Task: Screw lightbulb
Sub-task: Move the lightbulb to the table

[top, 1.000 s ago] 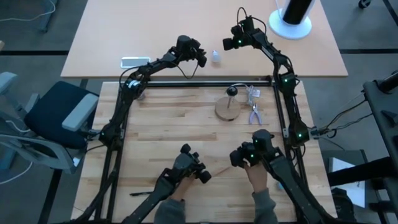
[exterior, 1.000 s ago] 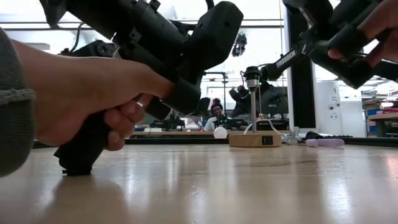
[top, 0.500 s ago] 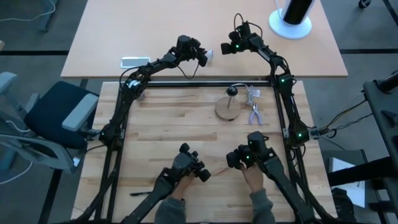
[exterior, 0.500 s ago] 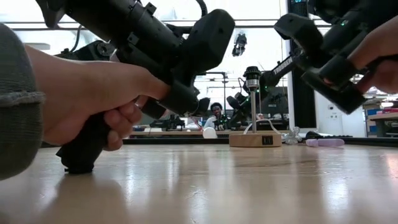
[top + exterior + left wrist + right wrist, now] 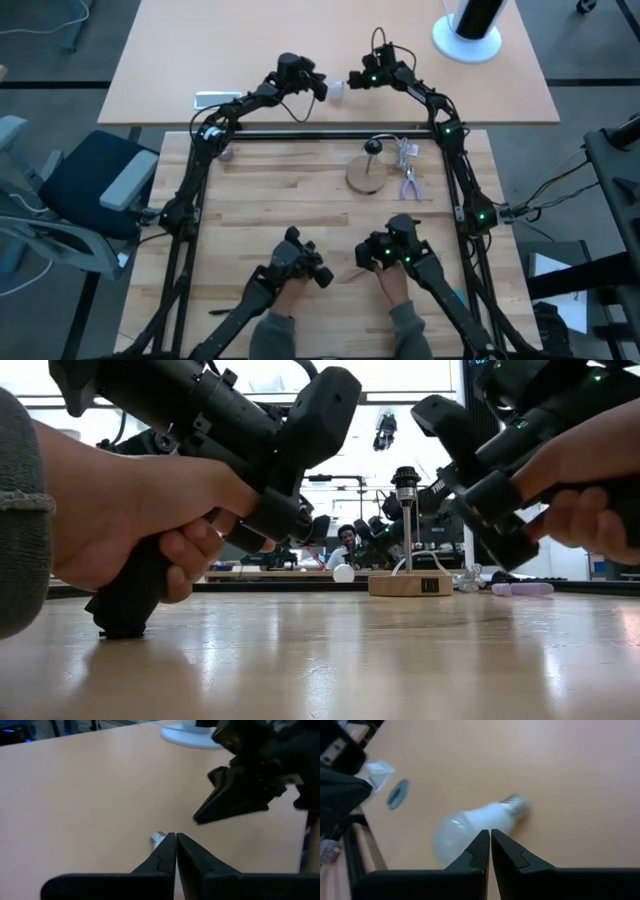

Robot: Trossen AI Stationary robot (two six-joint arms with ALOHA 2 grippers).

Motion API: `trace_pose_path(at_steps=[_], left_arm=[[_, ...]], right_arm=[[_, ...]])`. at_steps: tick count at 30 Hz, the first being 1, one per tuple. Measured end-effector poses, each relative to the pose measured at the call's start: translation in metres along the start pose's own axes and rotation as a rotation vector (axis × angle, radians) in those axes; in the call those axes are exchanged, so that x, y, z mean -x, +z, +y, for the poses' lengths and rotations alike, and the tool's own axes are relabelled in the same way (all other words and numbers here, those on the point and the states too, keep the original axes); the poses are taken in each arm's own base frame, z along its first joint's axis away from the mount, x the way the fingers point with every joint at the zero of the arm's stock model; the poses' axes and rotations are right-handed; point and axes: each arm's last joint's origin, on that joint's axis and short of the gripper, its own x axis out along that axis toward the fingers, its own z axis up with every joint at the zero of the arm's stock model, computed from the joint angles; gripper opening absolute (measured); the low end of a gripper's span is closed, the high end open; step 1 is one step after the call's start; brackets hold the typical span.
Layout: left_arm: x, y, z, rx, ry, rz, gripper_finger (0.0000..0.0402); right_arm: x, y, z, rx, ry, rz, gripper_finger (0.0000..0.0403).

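The lightbulb (image 5: pixel 338 90), small, white and frosted, lies on its side on the far tan table, between my two grippers. It shows blurred in the right wrist view (image 5: pixel 465 827), with its greyish screw end (image 5: pixel 517 801) pointing away. My right gripper (image 5: pixel 488 834) is shut, its tips at the bulb's round body. My left gripper (image 5: pixel 176 837) is shut on the bulb's other side. There only the screw end (image 5: pixel 157 838) shows past the fingers. In the low view the bulb (image 5: pixel 343 572) rests on the table. My right gripper has its shut fingertips (image 5: pixel 481 840) at the round side of the bulb, coming slanting down from the table's right. I cannot tell whether they touch it. My left gripper has its shut fingertips (image 5: pixel 169 842) above the bulb and short of it.
A round wooden disc with a black-topped metal post (image 5: pixel 367 172) stands on the near wooden table, with purple pliers (image 5: pixel 410 185) beside it. A white-based black cylinder (image 5: pixel 470 32) stands far right. A flat white object (image 5: pixel 218 98) lies far left. A person's hands (image 5: pixel 395 285) hold handles at the near edge.
My right gripper has gone toward the table's left, closing on my left gripper. The bulb has shifted a little along the table toward the left gripper and now lies between the two.
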Motion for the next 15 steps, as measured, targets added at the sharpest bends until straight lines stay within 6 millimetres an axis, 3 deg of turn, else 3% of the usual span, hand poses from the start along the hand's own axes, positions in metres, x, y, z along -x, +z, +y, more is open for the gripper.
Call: trace_pose_path(at_steps=[15], left_arm=[[0.0, -0.001, -0.002, -0.013, -0.044, 0.006, 0.0]], right_arm=[[-0.015, -0.009, 0.013, 0.029, -0.027, 0.022, 0.0013]])
